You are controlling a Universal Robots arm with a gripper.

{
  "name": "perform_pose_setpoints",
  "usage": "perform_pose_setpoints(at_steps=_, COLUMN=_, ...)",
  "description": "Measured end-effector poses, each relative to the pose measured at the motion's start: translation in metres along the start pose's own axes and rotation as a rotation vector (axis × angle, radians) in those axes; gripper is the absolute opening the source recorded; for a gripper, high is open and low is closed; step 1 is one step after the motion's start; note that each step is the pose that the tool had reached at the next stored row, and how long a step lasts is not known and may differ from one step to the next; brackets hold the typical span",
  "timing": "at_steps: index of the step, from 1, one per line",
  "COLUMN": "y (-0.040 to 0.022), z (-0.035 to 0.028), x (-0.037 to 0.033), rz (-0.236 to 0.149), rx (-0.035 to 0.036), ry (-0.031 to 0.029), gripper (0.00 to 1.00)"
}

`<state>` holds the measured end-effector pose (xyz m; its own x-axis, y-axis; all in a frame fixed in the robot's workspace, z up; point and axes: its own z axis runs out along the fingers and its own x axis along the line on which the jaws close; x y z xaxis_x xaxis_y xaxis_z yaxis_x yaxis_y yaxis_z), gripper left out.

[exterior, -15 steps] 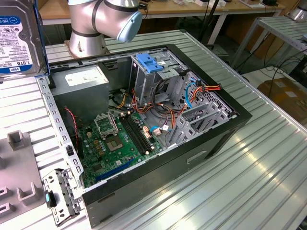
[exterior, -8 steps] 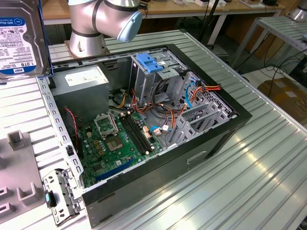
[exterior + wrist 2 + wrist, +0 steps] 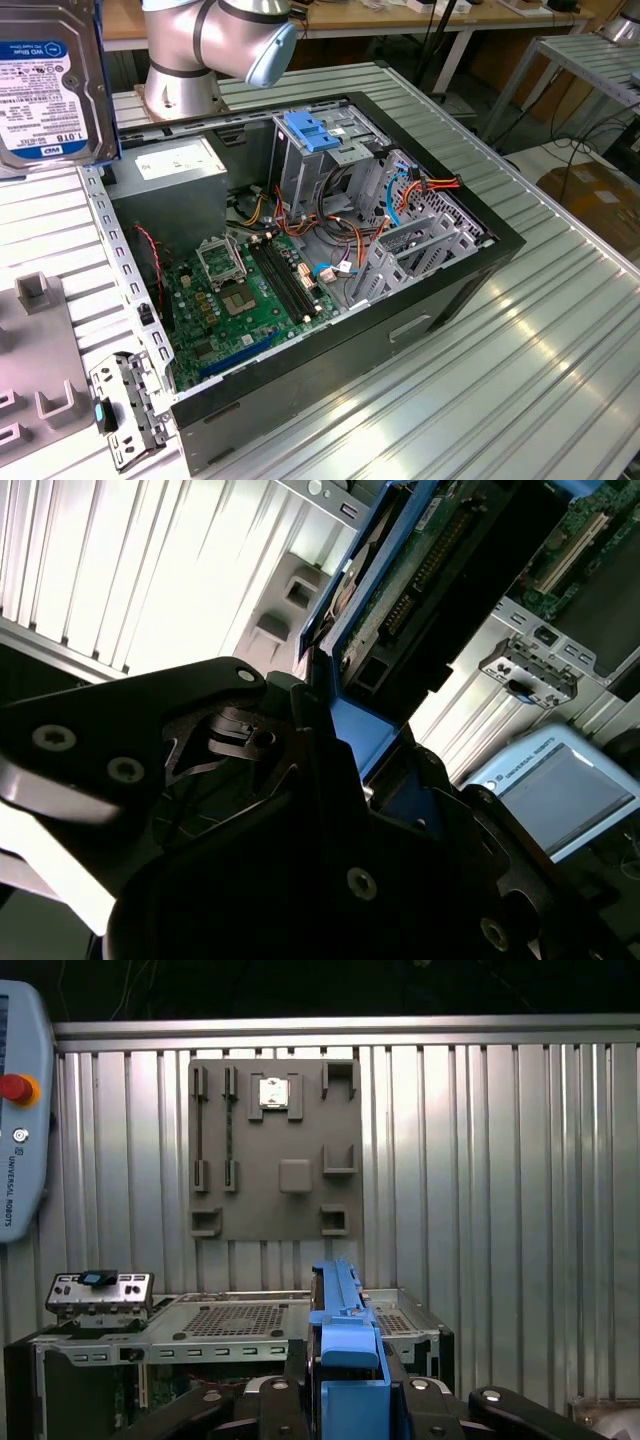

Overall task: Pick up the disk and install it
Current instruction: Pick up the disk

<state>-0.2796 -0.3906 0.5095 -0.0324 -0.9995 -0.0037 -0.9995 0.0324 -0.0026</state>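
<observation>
The tool (image 3: 345,1362) is closed on the disk (image 3: 340,1330), its dark fingers (image 3: 312,730) pressing against the two flat faces while the blue side rail runs between them; in both wrist views the drive stands edge-on out of the grip, with its circuit-board face and connector row visible in the second wrist view. In the exterior view the disk (image 3: 50,80) hangs in the air at the upper left corner, close to the camera, with its white label and blue band facing outward. It is well apart from the open computer case (image 3: 300,385), which lies on its side on the ribbed metal surface (image 3: 520,350). Inside the case, the green motherboard (image 3: 250,290) sits toward the exterior view's left, the grey power-supply box (image 3: 180,165) lies at the far corner, and the metal cage (image 3: 310,175) stands beside it with a blue latch (image 3: 315,130) on top; the cage holds no drive that can be seen. The arm (image 3: 205,45) has its base just behind the case. A grey fixture plate (image 3: 275,1145) lies flat on the surface beyond the case in the first wrist view, and a teach pendant (image 3: 20,1110) rests at that picture's edge.
</observation>
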Motion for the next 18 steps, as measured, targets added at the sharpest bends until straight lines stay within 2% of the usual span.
perform_pose_setpoints(at_steps=9, y=-0.0116, z=0.0001, x=0.0031, rz=0.0, rx=0.0, ry=0.0, gripper=0.37)
perform_pose_setpoints(at_steps=12, y=-0.0202, z=0.0003, x=0.0031, rz=0.0, rx=0.0, ry=0.0, gripper=0.37)
perform_pose_setpoints(at_steps=18, y=-0.0313, z=0.0005, x=0.0029, rz=0.0, rx=0.0, ry=0.0, gripper=0.37)
